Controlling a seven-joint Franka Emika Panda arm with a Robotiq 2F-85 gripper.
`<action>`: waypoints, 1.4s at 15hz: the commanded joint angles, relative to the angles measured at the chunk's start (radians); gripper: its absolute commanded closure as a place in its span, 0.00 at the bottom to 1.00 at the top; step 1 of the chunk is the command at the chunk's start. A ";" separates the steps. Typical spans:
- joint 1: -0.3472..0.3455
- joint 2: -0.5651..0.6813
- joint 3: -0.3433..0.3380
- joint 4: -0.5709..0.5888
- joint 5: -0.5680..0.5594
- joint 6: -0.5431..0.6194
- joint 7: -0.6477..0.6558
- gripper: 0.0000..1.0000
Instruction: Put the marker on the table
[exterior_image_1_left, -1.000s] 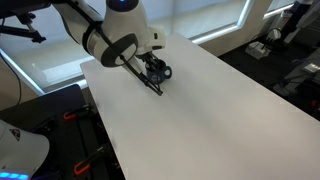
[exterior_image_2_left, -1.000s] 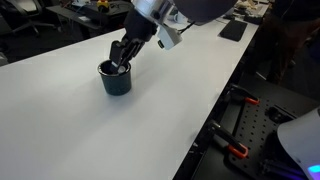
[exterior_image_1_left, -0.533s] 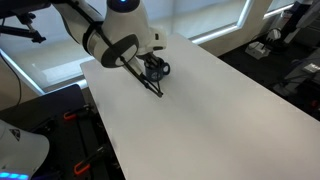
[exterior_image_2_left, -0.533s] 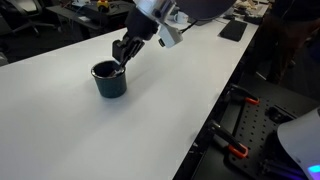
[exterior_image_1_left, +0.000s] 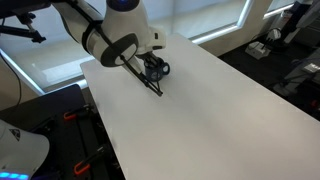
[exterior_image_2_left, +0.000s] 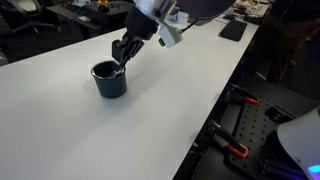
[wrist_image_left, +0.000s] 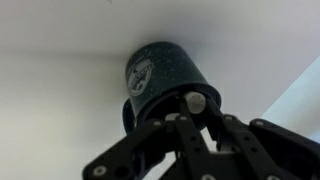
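A dark round mug (exterior_image_2_left: 110, 80) stands on the white table (exterior_image_2_left: 70, 135); it also shows in an exterior view (exterior_image_1_left: 158, 70) and fills the wrist view (wrist_image_left: 160, 75). My gripper (exterior_image_2_left: 122, 55) hangs just above the mug's rim, fingers pointing into its mouth. In the wrist view the gripper (wrist_image_left: 195, 115) is closed around the marker (wrist_image_left: 196, 101), of which only the light round end shows between the fingers. The rest of the marker is hidden by the fingers and the mug.
The table (exterior_image_1_left: 220, 110) stretches wide and bare around the mug. Past its edges are black frames with orange clamps (exterior_image_2_left: 240, 150), a dark pad on the far end (exterior_image_2_left: 234, 30), and office clutter beyond.
Since a second ago the gripper has closed on the marker and the mug has shifted slightly. Nothing has moved in the last half second.
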 joint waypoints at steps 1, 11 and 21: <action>-0.037 -0.045 0.065 -0.019 0.000 -0.056 0.015 0.95; -0.170 -0.184 0.266 -0.020 0.031 -0.233 0.055 0.95; -0.398 -0.403 0.614 0.011 0.017 -0.412 0.145 0.95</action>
